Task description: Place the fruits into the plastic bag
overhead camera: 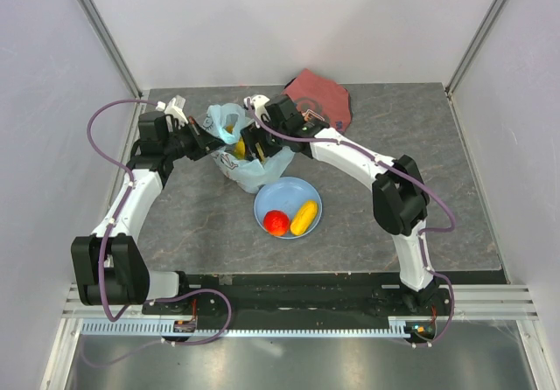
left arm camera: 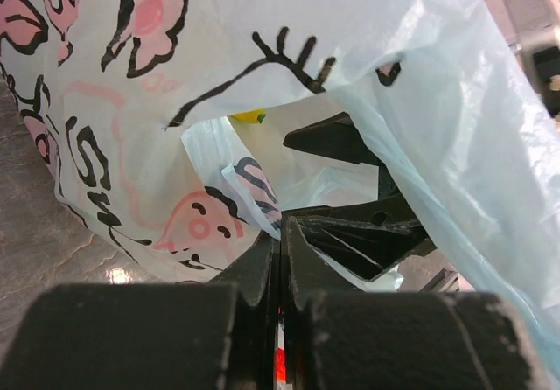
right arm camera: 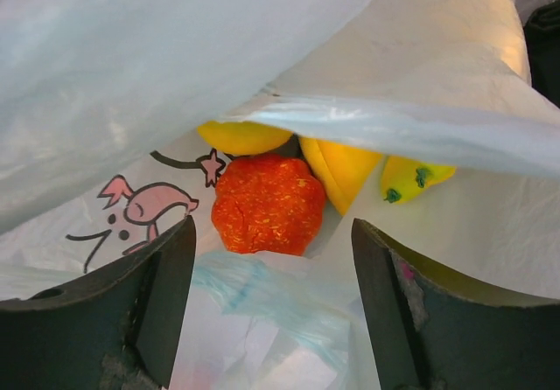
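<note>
The right hand point(right arm camera: 273, 233) hangs spread inside the plastic bag point(overhead camera: 254, 167), over the orange fruit point(right arm camera: 267, 202) and bananas point(right arm camera: 346, 167) lying at its bottom. It should probably lift straight out without snagging the thin film. The left hand point(left arm camera: 280, 237), fingers pressed together, seems to pinch the bag's rim. The pale-blue, crumpled bag sits mid-counter toward the far edge. The red fruit point(overhead camera: 276, 222) and yellow oblong fruit point(overhead camera: 304, 218) wait on the plate point(overhead camera: 267, 199) just nearer.
</note>
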